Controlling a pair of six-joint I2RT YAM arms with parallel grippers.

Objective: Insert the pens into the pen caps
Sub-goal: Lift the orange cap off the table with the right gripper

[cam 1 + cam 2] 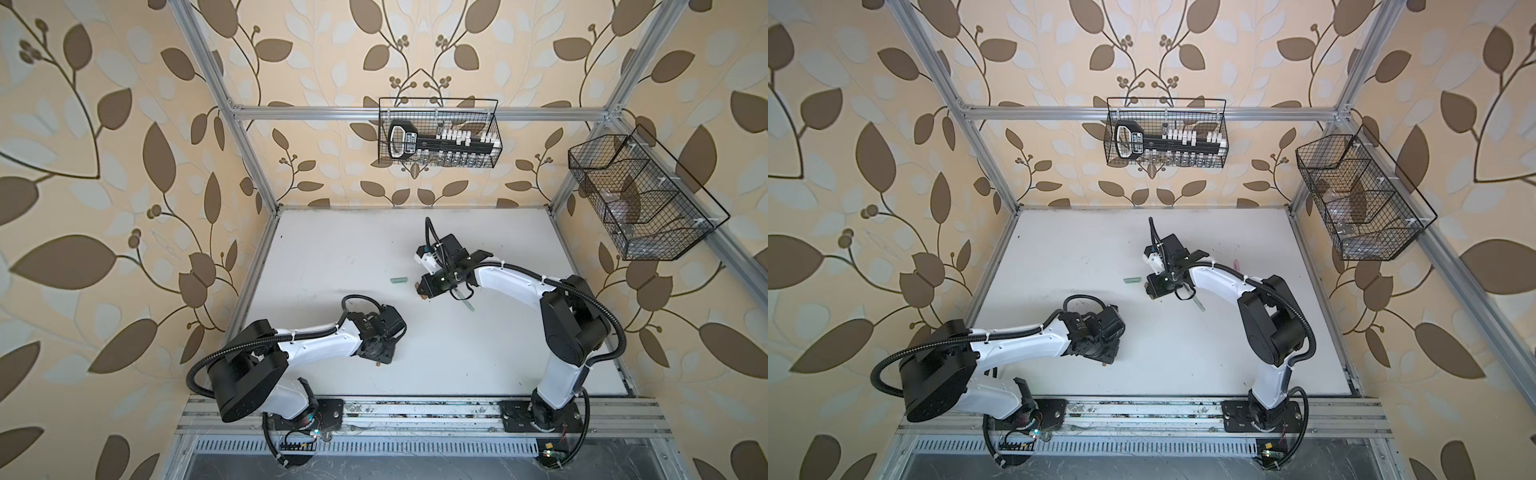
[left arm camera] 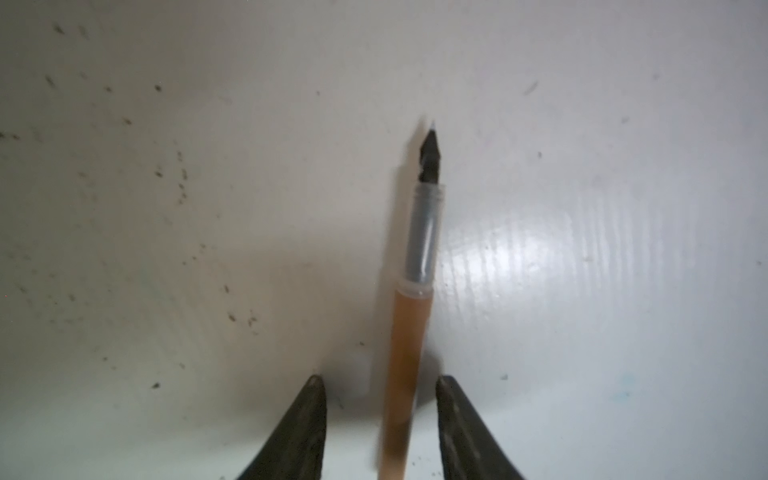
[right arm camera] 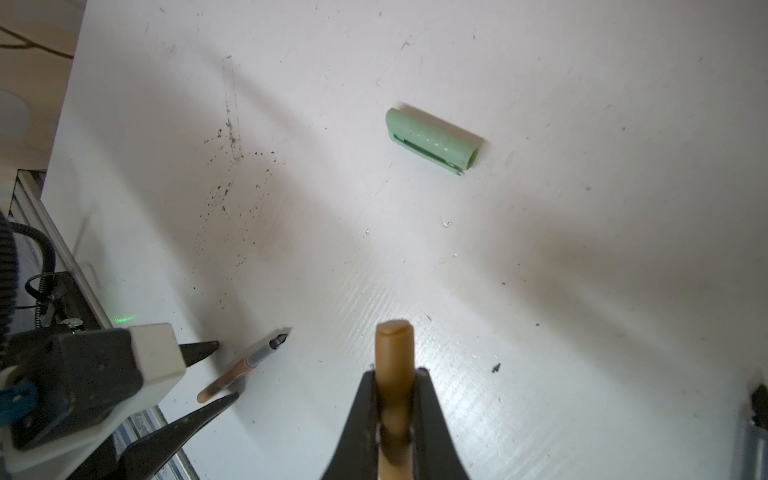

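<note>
1. Left pincer (image 2: 380, 380), prongs apart, astride tan pen (image 2: 409, 332) flat on surface (image 2: 582, 166); long axis straight out between prongs, tip away.
2. Right pincer (image 3: 395, 372) clamped on tan cap (image 3: 392, 345), apart from pen.

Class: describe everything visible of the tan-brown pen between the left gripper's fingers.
The tan-brown pen is slim and uncapped: a matte tan barrel, a clear collar, a grey see-through grip section, a dark pointed nib. It looks plastic. It lies on the white table, rear end between the fingers of the left gripper, whose jaws stand open with a gap on each side, so only the table seems to touch it.
</note>
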